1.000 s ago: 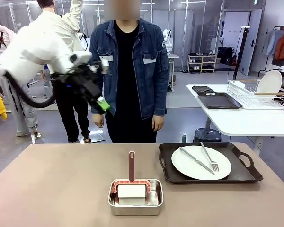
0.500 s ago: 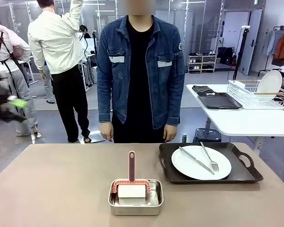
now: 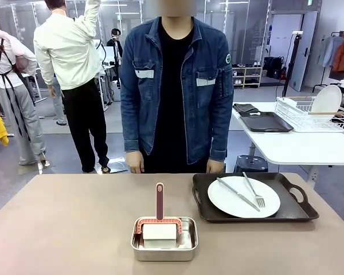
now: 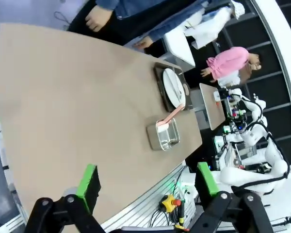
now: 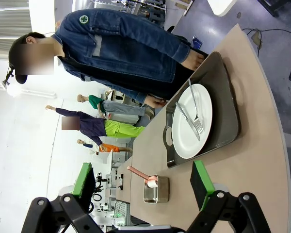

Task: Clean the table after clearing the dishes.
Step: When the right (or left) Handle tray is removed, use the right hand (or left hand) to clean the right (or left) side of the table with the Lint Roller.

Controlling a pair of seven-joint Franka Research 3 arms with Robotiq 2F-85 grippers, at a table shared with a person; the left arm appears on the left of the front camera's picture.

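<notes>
The table (image 3: 74, 217) has a plain beige-brown top. On its right side a black handled tray (image 3: 298, 213) holds a round white plate (image 3: 270, 195) with a silver knife (image 3: 237, 194) and fork (image 3: 252, 190) across it. The left wrist view has my left gripper (image 4: 148, 179) open, high over the table's (image 4: 63, 97) near edge and far from the plate (image 4: 173, 87). My right gripper (image 5: 140, 182) is also open with nothing between its fingers, well off the tray (image 5: 228, 97) and plate (image 5: 182, 141).
A shallow steel pan (image 3: 186, 243) at the front centre holds a white-padded brush with an upright red handle (image 3: 159, 200). A person in a denim jacket stands at the far edge, one hand (image 3: 136, 163) at the table's rim. A white side table (image 3: 298, 146) carries a dish rack (image 3: 312, 112).
My left arm, raised at the upper left a second ago, has swung out of the front view to the left. The person has shifted right and closer to the table.
</notes>
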